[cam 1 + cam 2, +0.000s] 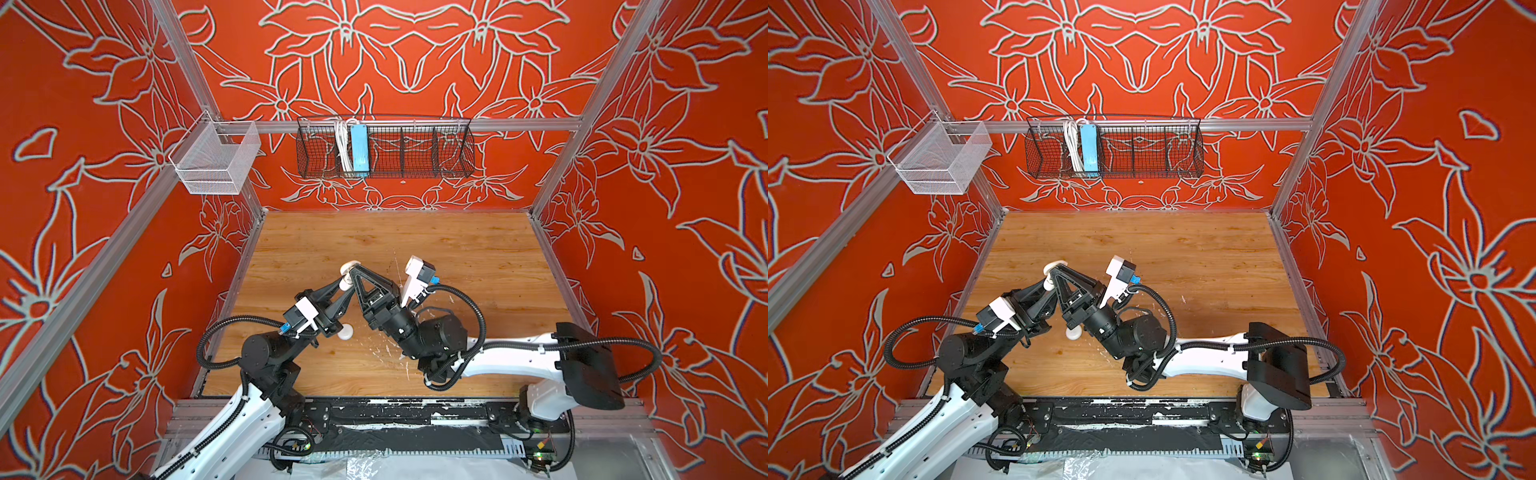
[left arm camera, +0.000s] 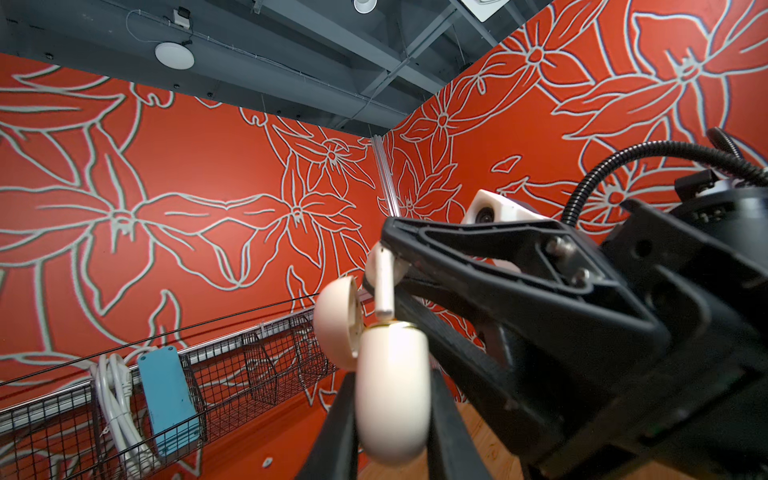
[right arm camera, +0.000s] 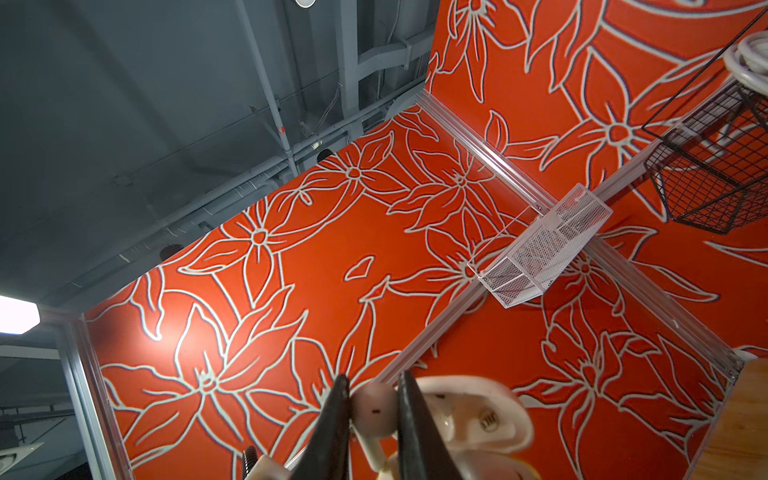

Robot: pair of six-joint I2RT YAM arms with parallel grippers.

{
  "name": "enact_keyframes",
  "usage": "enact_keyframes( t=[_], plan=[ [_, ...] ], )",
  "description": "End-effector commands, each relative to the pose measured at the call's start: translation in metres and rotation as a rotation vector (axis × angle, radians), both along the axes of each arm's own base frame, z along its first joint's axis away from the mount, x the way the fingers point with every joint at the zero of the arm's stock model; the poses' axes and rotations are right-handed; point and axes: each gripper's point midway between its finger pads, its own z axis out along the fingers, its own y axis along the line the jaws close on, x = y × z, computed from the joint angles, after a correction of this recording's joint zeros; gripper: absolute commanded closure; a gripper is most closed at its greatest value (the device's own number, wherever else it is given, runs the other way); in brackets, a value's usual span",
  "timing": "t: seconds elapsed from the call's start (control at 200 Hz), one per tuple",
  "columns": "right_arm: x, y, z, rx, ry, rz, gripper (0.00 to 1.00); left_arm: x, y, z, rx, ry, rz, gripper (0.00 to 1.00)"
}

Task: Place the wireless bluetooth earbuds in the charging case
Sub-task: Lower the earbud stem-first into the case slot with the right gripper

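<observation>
Partly hidden earbud, perhaps at case.

The case is a creamy white egg-ish shell with its lid flipped open, held up in the air by the left gripper. One glossy white earbud is pinched in the right gripper, stem pointing down right over the case's opening.

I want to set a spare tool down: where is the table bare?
Bare: the wooden table's far strip below the black wire basket, and its right edge. Crowded: centre-left, where the left gripper and right gripper meet near a round white object.
</observation>
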Motion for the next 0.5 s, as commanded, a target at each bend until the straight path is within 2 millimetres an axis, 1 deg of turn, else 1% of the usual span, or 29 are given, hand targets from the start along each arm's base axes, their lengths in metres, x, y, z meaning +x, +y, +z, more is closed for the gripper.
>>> enact_keyframes(
  t=[0.0,0.25,0.39,0.495],
  plan=[
    [0.007,0.029,-0.039,-0.147,0.058,0.004,1.0,-0.024,-0.007,0.012,0.019,-0.109,-0.064,1.0],
    [0.014,0.02,-0.052,-0.189,0.087,-0.055,1.0,-0.029,-0.002,0.014,0.002,-0.119,-0.057,1.0],
    [0.014,0.022,-0.055,-0.204,0.093,-0.051,1.0,-0.032,-0.001,0.017,0.0,-0.128,-0.064,1.0],
    [0.011,0.025,-0.055,-0.211,0.086,-0.031,1.0,-0.033,-0.001,0.019,0.0,-0.134,-0.065,1.0]
  ],
)
